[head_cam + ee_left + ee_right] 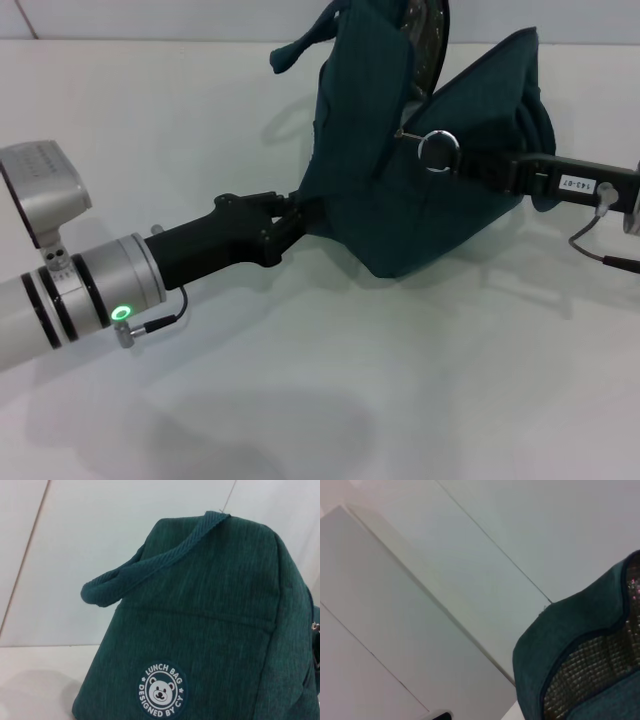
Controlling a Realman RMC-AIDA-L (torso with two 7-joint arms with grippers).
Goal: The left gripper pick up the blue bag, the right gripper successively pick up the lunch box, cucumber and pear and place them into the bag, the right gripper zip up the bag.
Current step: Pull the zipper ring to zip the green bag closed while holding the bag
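- The blue bag (420,180) sits on the white table (300,400), toward the far side and right of centre in the head view, slumped and partly open at the top.
- Silver foil lining (428,35) shows inside the raised flap at the back of the bag; the right wrist view shows the same lining (590,675) behind a dark rim.
- The left gripper (293,215) reaches in from the left, low over the table, with its fingers partly open and closing on the bag's left edge.
- Its silver wrist carries a lit green light (121,313), and a thin cable loops just beside it.
- The right gripper (470,168) comes in from the right across the front of the bag; its fingers lie against the dark fabric near the ring zip pull (437,150), and they are together.
- A small white label (573,184) sits on the right arm.
- In the left wrist view, a cord handle (150,570) arches over the bag's side, above a round white bear logo (161,690).
- A second handle (300,45) pokes out at the bag's upper left.
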